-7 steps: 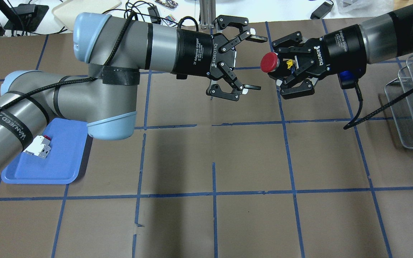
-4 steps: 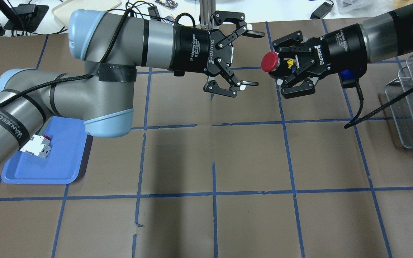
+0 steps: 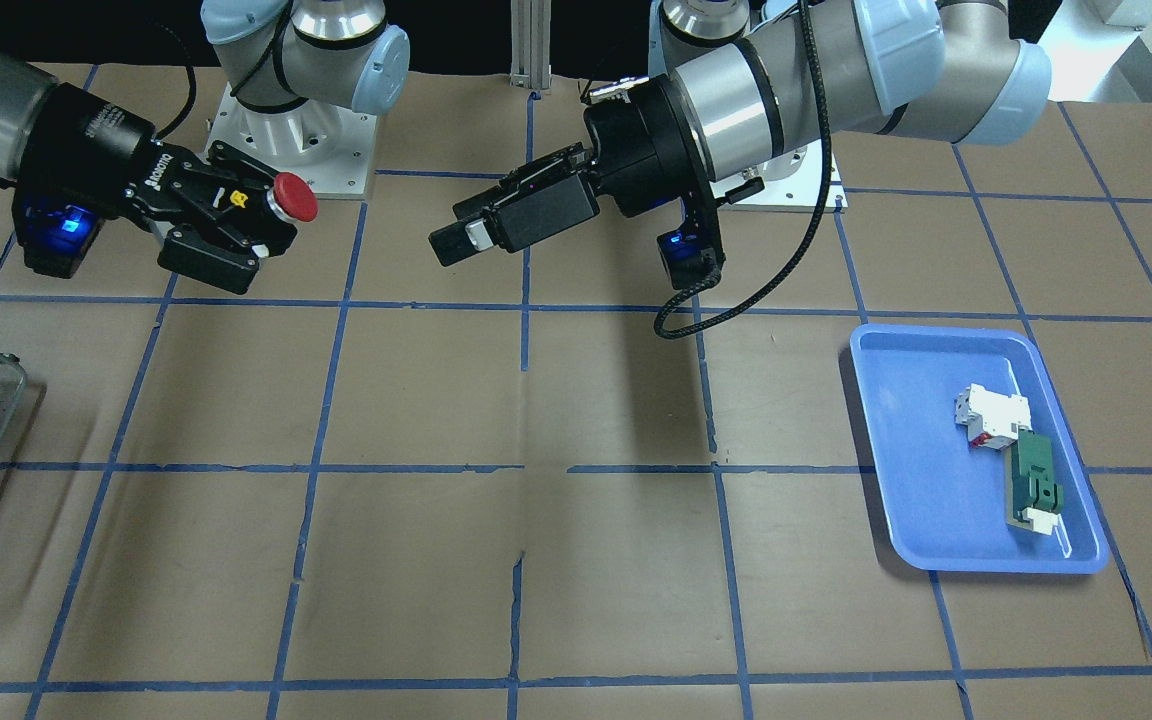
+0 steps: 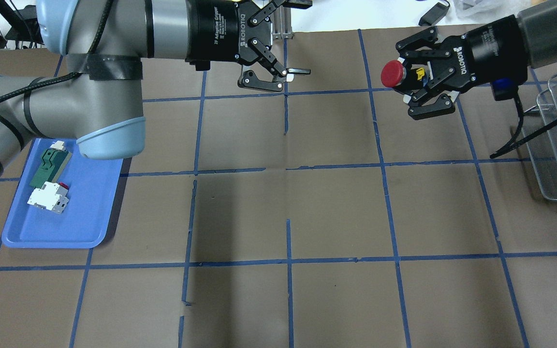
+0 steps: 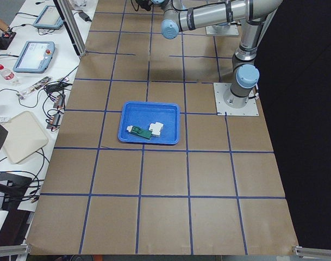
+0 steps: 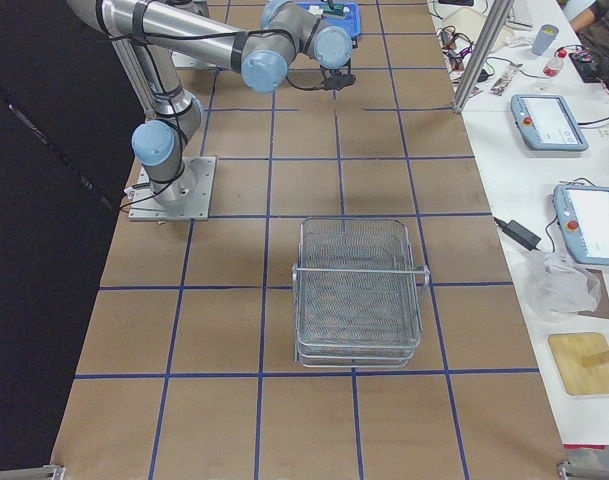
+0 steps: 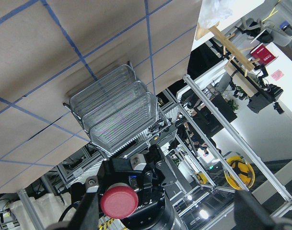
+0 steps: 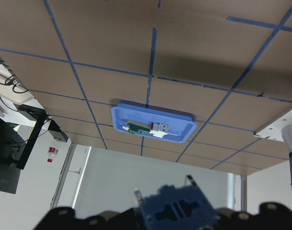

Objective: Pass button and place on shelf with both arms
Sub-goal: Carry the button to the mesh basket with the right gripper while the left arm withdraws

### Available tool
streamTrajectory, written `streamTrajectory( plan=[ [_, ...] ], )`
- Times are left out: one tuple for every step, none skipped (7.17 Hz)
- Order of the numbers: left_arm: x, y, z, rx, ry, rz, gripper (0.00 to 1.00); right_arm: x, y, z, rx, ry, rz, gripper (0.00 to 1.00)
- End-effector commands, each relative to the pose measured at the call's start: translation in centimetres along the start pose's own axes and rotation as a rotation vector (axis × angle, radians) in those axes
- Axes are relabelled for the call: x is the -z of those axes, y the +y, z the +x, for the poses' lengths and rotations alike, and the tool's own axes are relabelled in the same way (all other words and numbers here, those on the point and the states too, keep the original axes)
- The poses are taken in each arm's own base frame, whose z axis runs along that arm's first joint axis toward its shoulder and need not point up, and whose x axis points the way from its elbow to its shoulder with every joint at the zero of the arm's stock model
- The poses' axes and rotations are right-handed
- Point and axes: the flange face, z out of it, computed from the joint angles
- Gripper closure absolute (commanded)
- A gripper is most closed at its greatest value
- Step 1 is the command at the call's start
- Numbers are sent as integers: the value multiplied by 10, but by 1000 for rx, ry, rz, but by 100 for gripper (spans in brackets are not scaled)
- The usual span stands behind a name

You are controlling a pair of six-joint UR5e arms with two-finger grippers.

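The blue tray [image 4: 90,227] holds the white-and-red block [image 4: 46,199] and the green part [image 4: 46,164]. Over near the shelf [image 4: 556,145], the right gripper [image 4: 406,79] is clamped on the button [image 4: 392,73], and the left gripper [image 4: 302,37] is spread wide.

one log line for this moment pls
right gripper: shut on button, held in the air | left gripper: open, empty, apart from button | shelf: button not yet placed
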Motion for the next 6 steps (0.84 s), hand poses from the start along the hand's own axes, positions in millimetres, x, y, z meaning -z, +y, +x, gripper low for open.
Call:
streamTrajectory(
  plan=[
    [-2, -22, 18, -52, -15, 126, 0, 43, -37, -6, 138, 43, 140, 100],
    [-8, -37, 21, -100, -49, 245, 0, 60, -50, -14, 201, 99, 200, 100],
    [-17, -44, 23, -105, -113, 302, 0, 76, -67, -29, 297, 209, 296, 100],
    [-22, -37, 24, -221, -169, 428, 0, 91, -85, -39, 393, 330, 342, 100],
    [-39, -33, 9, -306, -257, 492, 0, 126, -112, -37, 486, 427, 395, 100],
    [-42, -44, -11, -379, -443, 563, 0, 160, -156, -32, 558, 507, 403, 100]
  ],
)
